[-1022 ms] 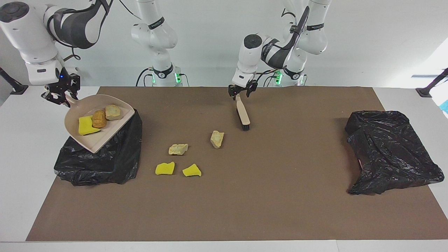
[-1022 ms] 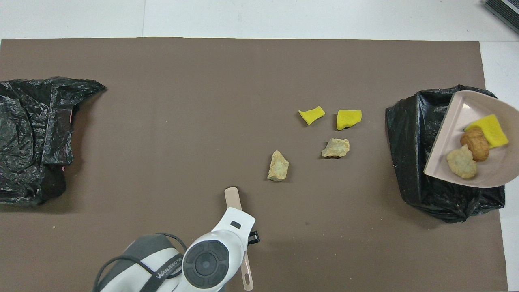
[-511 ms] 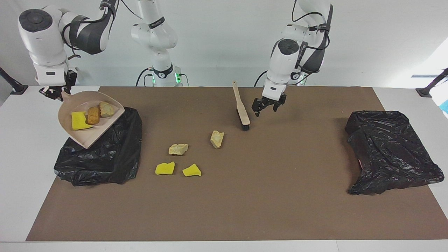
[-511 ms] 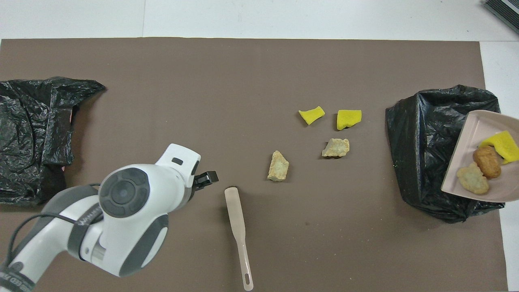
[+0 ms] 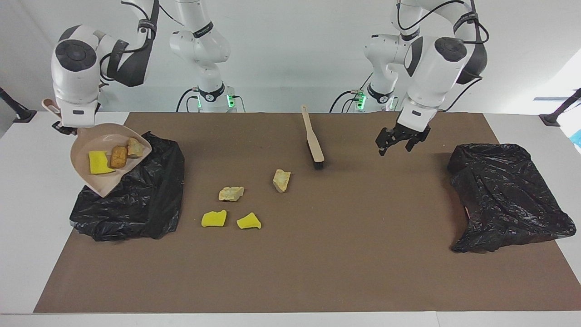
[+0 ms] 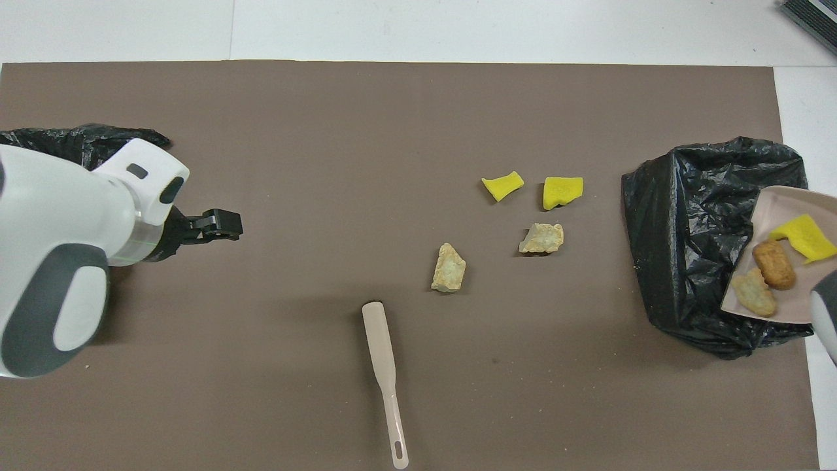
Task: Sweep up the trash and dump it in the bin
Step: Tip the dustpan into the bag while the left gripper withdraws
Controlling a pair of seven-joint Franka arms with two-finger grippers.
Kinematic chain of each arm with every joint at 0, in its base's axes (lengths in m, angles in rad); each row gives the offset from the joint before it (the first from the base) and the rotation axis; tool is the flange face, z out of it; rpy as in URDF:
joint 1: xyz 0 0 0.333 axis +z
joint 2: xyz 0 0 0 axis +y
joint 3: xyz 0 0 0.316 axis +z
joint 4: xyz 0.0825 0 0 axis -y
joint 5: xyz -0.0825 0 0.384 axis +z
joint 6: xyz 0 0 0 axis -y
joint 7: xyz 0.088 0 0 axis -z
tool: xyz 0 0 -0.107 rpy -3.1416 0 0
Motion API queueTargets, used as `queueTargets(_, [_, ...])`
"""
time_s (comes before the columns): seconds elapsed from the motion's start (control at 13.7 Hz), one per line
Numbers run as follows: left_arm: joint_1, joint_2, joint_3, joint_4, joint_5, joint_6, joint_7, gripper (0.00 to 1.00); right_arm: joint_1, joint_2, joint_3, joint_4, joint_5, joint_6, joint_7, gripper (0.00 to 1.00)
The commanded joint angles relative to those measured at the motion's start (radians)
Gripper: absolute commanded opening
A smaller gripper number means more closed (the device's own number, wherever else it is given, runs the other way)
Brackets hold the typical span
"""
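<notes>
Brush [image 5: 314,141] lies flat on the brown mat [image 5: 317,254], nobody holding it. Left gripper [image 5: 398,141] hangs with jaws apart between brush and the black bag [image 5: 504,195] at the left arm's end. Right gripper [image 5: 63,127] holds a tilted dustpan [image 5: 97,179] with three chunks [image 5: 113,156] over the other bag [image 5: 136,204]. Four chunks [image 5: 236,204] lie farther from the robots than the brush.

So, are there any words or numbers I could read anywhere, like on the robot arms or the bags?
Black bands on the arms: white lettering, too small to read.
Brush, dustpan, bag under the dustpan, other bag, trash chunks: no writing to be seen.
Nothing else here can be read.
</notes>
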Motion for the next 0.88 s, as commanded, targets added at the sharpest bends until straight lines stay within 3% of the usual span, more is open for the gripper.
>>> queueTargets(0.0, [0.067, 0.047, -0.012, 0.121, 0.002, -0.113, 0.121, 1.0, 0.056, 0.015, 0.002, -0.007, -0.11, 0.001, 0.026, 0.0])
queueTargets(0.36, [0.187, 0.043, -0.009, 0.211, -0.012, -0.231, 0.311, 1.0, 0.161, 0.014, 0.002, -0.001, -0.305, -0.076, -0.007, 0.0])
queueTargets(0.66, [0.218, 0.09, -0.009, 0.324, -0.004, -0.311, 0.325, 1.0, 0.174, 0.01, 0.008, 0.002, -0.397, -0.104, -0.012, 0.0])
queueTargets(0.8, [0.215, 0.103, -0.012, 0.366, 0.002, -0.34, 0.4, 1.0, 0.247, 0.004, 0.012, 0.003, -0.442, -0.16, -0.015, 0.0])
